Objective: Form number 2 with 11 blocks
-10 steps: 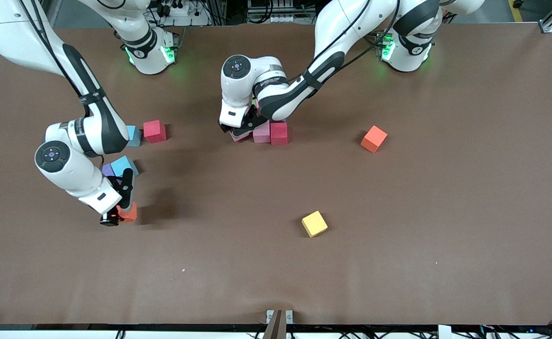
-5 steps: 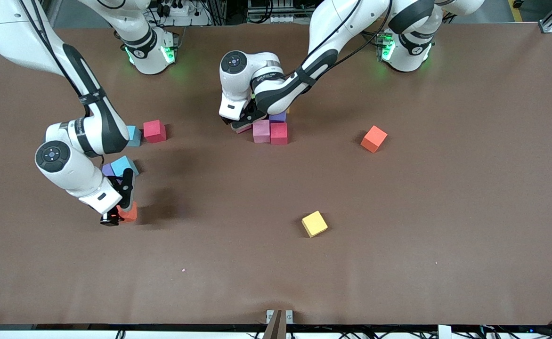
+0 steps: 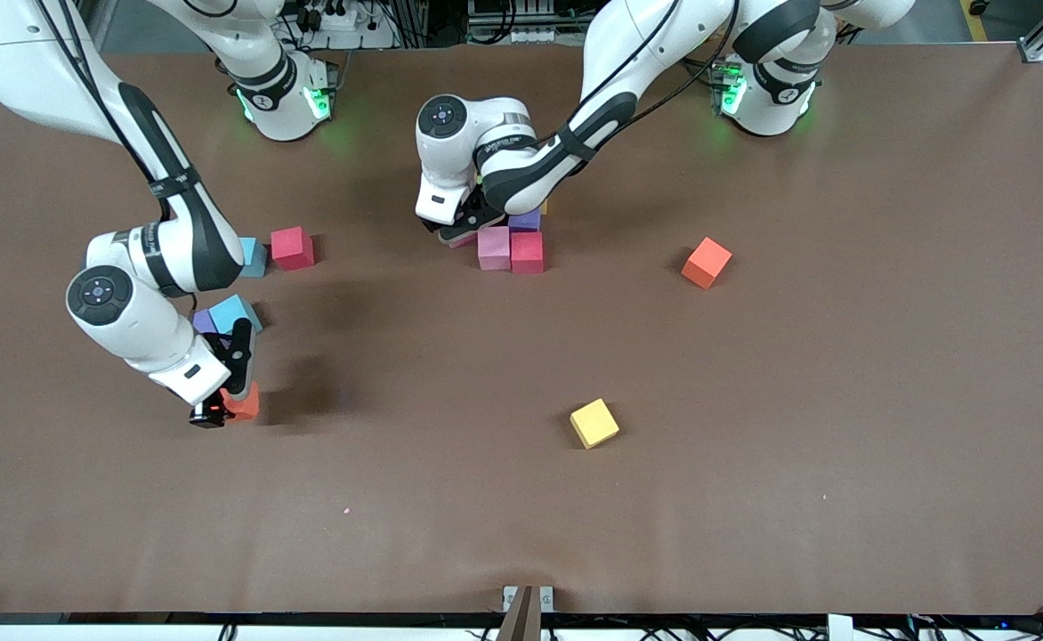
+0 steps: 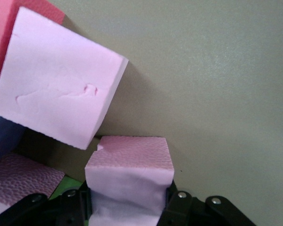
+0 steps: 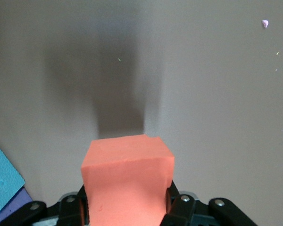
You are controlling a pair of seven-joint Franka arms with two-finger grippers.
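My left gripper (image 3: pixel 457 230) is shut on a pink block (image 4: pixel 129 181), low beside the started number 2 (image 3: pixel 513 240) in the middle of the table. That cluster shows another pink block (image 3: pixel 493 247), a red block (image 3: pixel 527 252) and a purple block (image 3: pixel 525 220); more of it is hidden under the arm. My right gripper (image 3: pixel 230 402) is shut on an orange block (image 5: pixel 127 181) well above the table at the right arm's end. Loose blocks lie apart: orange (image 3: pixel 707 262), yellow (image 3: pixel 594 423), red (image 3: pixel 292 247) and purple (image 3: pixel 204 320).
Two light blue cubes (image 3: pixel 254 256) (image 3: pixel 235 313) sit by the right arm, one touching the loose purple block. The brown table (image 3: pixel 753 463) stretches wide nearer the front camera and toward the left arm's end.
My left gripper has carried its pink block a little toward the robots' bases, alongside the cluster. The right arm and its orange block have not moved.
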